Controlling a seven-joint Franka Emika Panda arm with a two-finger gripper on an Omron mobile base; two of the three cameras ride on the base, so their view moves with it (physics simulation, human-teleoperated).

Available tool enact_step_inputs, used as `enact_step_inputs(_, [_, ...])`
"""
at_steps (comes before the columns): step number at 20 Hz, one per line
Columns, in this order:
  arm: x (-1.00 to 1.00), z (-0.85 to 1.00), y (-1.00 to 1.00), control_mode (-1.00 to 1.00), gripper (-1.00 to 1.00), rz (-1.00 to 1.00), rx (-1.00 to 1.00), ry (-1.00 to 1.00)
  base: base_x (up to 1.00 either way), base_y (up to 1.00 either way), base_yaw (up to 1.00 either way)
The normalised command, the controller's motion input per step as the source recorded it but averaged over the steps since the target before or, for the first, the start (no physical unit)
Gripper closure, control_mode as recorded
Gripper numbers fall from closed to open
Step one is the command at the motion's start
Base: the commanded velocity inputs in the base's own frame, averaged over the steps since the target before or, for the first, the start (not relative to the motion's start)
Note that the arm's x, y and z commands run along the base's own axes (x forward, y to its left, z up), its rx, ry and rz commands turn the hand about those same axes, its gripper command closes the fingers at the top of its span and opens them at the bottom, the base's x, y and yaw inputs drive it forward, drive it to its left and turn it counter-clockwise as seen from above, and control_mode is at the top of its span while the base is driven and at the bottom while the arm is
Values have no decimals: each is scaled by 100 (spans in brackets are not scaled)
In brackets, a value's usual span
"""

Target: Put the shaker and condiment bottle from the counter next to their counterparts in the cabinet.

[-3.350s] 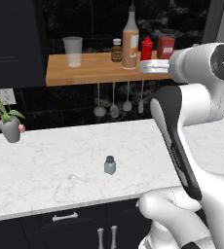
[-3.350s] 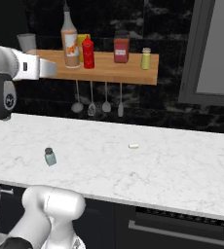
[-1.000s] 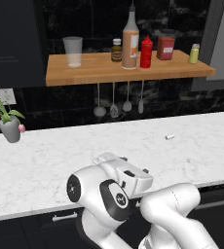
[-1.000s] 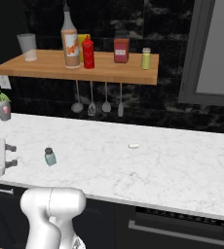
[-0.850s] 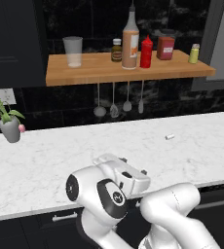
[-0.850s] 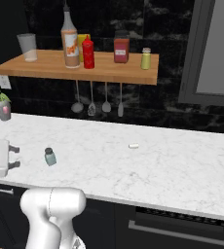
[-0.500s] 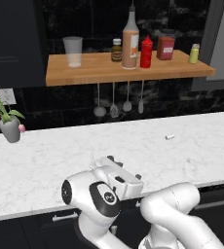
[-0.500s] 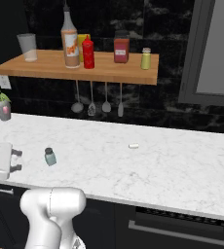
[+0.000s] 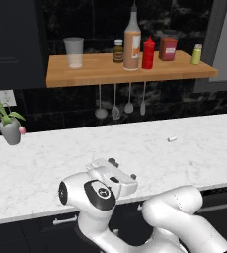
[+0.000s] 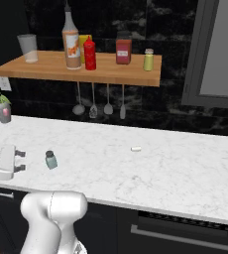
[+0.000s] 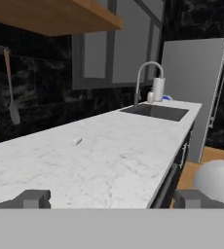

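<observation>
The worktop (image 10: pixel 136 173) ran long and white under the cabinet (image 10: pixel 86 72), where the condiment bottle (image 10: pixel 71 37) already stood close beside the red squeeze bottle (image 10: pixel 89 53), with the yellow-green shaker (image 10: pixel 148 59) at the far end. The gripper (image 10: pixel 20 161) hung low at the worktop's front edge, its jaws spread wide and holding nothing. The shaker (image 10: pixel 50 159) stood upright on the worktop some way off from its fingertips. A sideways approach this low risked knocking the light shaker over or off the edge.
</observation>
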Motion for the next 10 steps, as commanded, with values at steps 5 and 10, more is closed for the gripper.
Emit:
enact_step_inputs(5, [30, -14, 0, -100, -100, 0, 0, 0, 0, 0, 0])
enact_step_inputs(10, [17, -20, 0, -100, -100, 0, 0, 0, 0, 0, 0])
